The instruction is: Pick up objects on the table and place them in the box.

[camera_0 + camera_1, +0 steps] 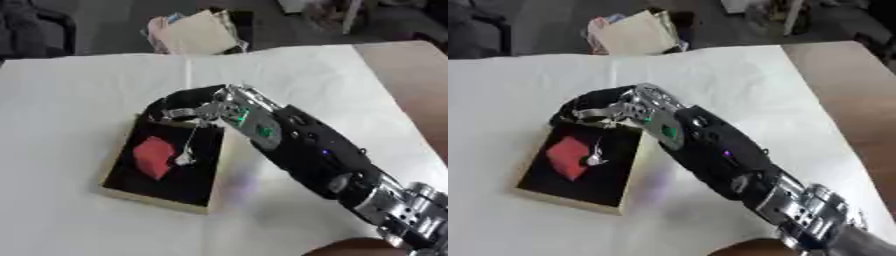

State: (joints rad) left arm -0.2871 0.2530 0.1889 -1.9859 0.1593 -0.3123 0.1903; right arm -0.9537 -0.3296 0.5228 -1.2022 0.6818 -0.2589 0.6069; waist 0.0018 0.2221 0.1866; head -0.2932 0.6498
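White cloth is covering the table (pixel 79 100), where a shallow black-lined box with pale wooden walls (pixel 153 197) is sitting at centre-left. Inside it a red blocky object (pixel 154 156) is lying, seemingly light and rigid. The right hand (pixel 188 107) is hovering above the box's upper edge, fingers curled downward, grasping nothing I can see. Open room is lying all around.

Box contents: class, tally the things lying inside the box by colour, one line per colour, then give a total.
Red: 1, the red object on the dark floor of the box.
Total: 1.
The right hand hangs over the box's far edge.
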